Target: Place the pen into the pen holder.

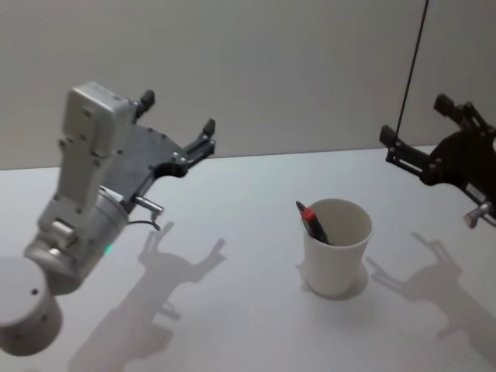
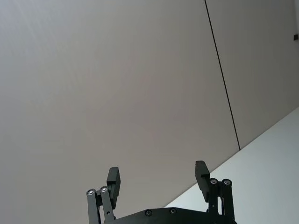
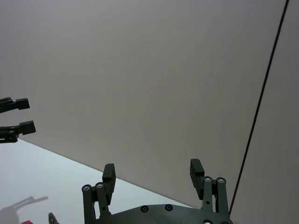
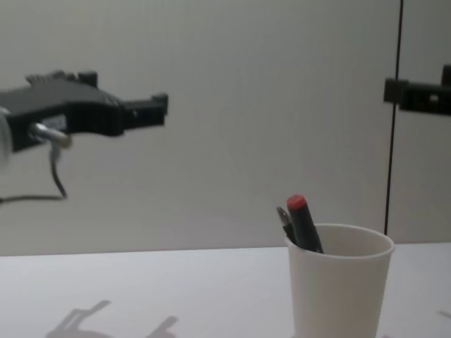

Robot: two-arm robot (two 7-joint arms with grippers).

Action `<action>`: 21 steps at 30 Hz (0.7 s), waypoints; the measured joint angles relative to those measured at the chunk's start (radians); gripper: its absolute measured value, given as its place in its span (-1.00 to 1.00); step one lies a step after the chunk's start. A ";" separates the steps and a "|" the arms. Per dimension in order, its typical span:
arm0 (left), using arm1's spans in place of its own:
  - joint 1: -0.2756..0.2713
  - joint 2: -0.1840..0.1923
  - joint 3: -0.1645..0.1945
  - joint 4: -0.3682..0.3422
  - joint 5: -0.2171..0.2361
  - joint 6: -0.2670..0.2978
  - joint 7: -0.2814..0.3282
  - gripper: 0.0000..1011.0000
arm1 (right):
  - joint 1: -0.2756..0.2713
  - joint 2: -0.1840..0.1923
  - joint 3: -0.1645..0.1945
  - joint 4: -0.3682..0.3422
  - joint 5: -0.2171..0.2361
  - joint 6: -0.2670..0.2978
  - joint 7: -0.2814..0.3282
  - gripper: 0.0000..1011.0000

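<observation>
A black pen with a red end stands tilted inside the pen holder, a white paper cup right of the table's centre. Its top leans on the cup's left rim and sticks out above it. From the chest the pen rises over the pen holder. My left gripper hangs open in the air to the cup's far left, holding nothing, and its own camera shows the left gripper against the wall. My right gripper hovers open and empty up to the cup's right, seen likewise as the right gripper.
The white table carries only the grippers' shadows around the cup. A thin black cable runs down the grey wall behind the right gripper. My left arm's grey housing fills the near left.
</observation>
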 joint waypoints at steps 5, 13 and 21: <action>-0.032 -0.042 0.042 0.071 0.022 -0.018 0.005 0.98 | -0.013 -0.044 0.000 0.031 -0.033 -0.002 -0.027 0.98; -0.075 -0.099 0.099 0.169 0.052 -0.040 0.012 0.98 | -0.034 -0.118 -0.001 0.081 -0.087 -0.005 -0.072 0.98; -0.103 -0.135 0.136 0.232 0.072 -0.055 0.017 0.98 | -0.054 -0.184 -0.002 0.127 -0.136 -0.007 -0.112 0.98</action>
